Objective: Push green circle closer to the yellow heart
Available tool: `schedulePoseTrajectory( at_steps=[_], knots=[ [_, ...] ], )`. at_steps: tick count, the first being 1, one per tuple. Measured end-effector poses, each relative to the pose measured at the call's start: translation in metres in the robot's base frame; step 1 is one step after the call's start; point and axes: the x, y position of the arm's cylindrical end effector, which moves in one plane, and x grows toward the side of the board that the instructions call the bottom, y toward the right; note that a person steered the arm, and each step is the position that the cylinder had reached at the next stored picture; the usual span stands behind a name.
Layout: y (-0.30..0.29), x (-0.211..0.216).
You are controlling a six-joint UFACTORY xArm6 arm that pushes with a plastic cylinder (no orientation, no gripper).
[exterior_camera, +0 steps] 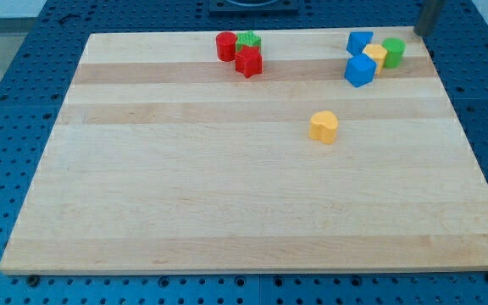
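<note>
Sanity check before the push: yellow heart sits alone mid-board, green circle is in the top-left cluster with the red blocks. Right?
Not quite. The camera view shows the green circle in the top-right cluster, beside the blue blocks. The yellow heart does sit alone mid-board.

On the board now: two red blocks [226,46] [248,62] | two green, one star-like [249,40], one round [393,52] | two blue [360,42] [360,70] | two yellow, one heart [323,126], one tucked between the blues [375,56] | eight blocks total | one rod, my tip [418,31]
</note>
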Motion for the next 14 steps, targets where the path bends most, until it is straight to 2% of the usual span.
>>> schedulePoseTrajectory(
  at_steps=[2,4,10,13,14],
  knots=[
    [-0.05,0.03],
    [-0.071,0.066],
    [-0.071,0.2],
    [-0.139,0.202],
    [-0.121,0.204]
  ],
)
